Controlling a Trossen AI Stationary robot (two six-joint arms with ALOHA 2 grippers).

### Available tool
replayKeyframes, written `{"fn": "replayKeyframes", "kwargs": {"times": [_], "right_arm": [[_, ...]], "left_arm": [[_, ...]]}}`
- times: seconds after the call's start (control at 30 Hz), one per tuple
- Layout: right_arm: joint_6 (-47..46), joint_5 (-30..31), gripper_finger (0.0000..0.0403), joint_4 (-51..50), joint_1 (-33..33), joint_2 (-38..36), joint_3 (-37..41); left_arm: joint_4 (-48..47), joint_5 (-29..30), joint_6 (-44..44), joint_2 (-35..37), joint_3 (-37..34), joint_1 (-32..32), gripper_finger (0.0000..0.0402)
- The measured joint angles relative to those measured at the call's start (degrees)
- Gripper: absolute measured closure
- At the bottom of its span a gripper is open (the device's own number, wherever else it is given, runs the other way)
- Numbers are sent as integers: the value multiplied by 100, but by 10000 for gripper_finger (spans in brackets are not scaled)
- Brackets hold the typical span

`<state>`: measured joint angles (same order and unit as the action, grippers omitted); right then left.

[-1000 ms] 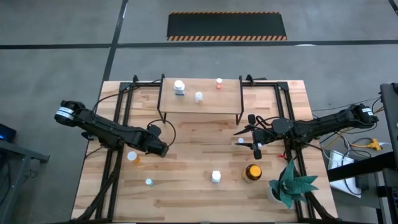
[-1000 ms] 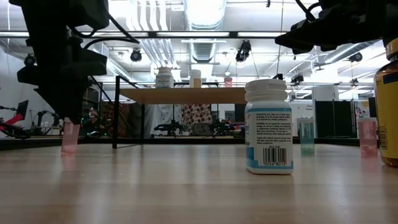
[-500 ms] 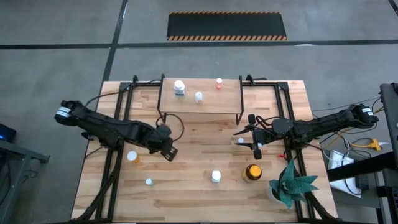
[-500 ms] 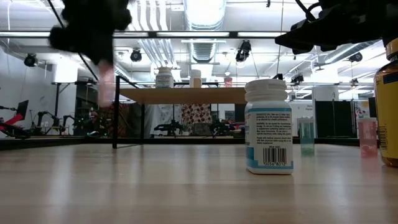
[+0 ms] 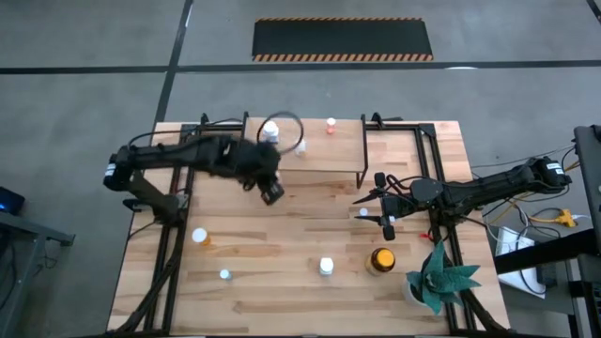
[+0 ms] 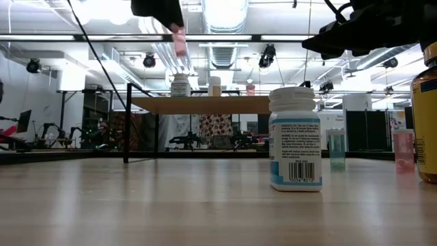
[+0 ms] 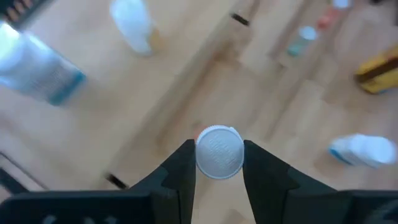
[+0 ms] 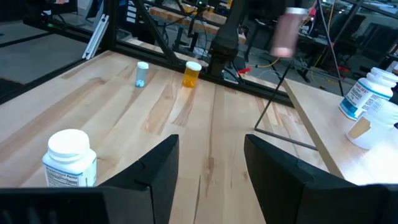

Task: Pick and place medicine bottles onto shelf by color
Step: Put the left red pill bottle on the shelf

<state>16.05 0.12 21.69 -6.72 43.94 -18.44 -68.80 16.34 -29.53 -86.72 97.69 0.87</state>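
Two arms appear: the left gripper (image 5: 271, 192), centre-left of the high view, clasps a small pink vial (image 6: 179, 41) above the front edge of the shelf (image 5: 319, 160). The right gripper (image 5: 387, 225) waits with fingers apart, holding nothing, at right. Transport step; next, presumably, lowering the vial beside the pink vial (image 5: 331, 124) on the shelf.

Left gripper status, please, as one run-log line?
left gripper | shut on pink vial | raised beside shelf | right gripper open, waiting
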Motion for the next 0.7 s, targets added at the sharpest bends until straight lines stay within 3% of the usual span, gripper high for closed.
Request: {"fn": "replayKeyframes", "kwargs": {"times": [0.17,0.33,0.7], "right_arm": [[0,0,229,0,0,0,0],[0,0,229,-33,0,0,0],[-52,0,229,-42,-1,0,0]], "left_arm": [[-620,-15,516,-294,442,810,310],[-714,-28,622,-309,251,1369,311],[-662,44,483,-205,-173,1682,311]]}}
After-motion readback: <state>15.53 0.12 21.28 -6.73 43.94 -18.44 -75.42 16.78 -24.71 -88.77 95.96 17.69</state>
